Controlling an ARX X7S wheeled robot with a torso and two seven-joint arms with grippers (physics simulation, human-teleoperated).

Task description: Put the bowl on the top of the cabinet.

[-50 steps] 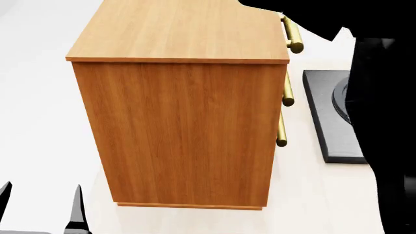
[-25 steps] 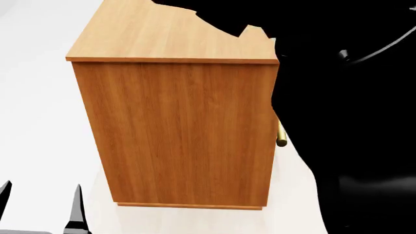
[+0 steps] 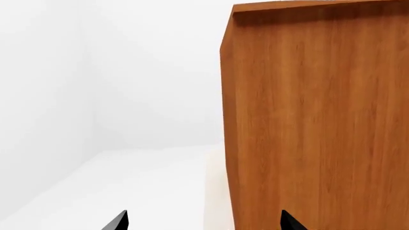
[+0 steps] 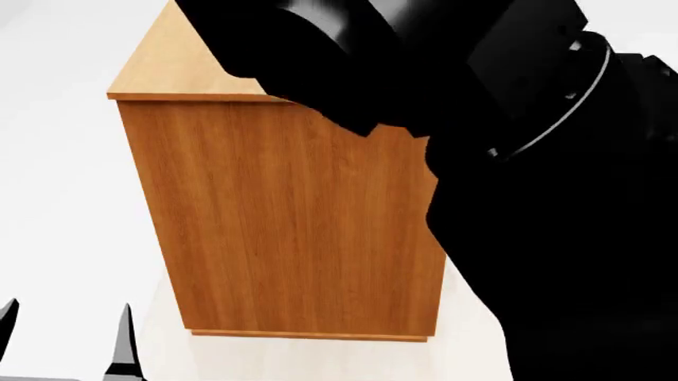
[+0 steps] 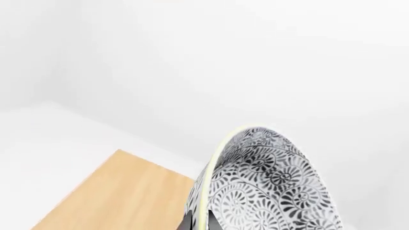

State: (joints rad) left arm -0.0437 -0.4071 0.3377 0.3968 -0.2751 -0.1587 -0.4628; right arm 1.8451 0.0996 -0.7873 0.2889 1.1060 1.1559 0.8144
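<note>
In the left wrist view, the tall boxy orange-brown wood-grain cabinet (image 3: 316, 120) fills the right part of the picture, its side panel close to the camera and its lighter top edge just visible at the upper border. It stands on a pale cream bench (image 3: 216, 191) against plain white walls. Two black fingertips (image 3: 117, 221) of the left gripper (image 3: 203, 223) poke into the lower edge, set well apart with nothing between them, so the jaws stand wide and empty, the cabinet's near corner just ahead of them. In the head view, the same cabinet (image 4: 297, 230) stands upright in the middle, its side panel facing the camera and only a small wedge of its lighter flat top showing at the upper left. The black right arm (image 4: 529, 159) crosses in front, covering most of the top and the whole right side of the picture; its gripper is hidden here. The left gripper (image 4: 63, 341) shows as black tips at the lower left corner, low beside the cabinet's base and apart from it. In the right wrist view, the deep round white ceramic bowl with a fine grey leaf pattern (image 5: 268, 187) is held tilted on its edge, the right jaws clamped on its rim at the lower border. The bowl hangs above the cabinet's light flat top (image 5: 121, 196), not resting on it.
</note>
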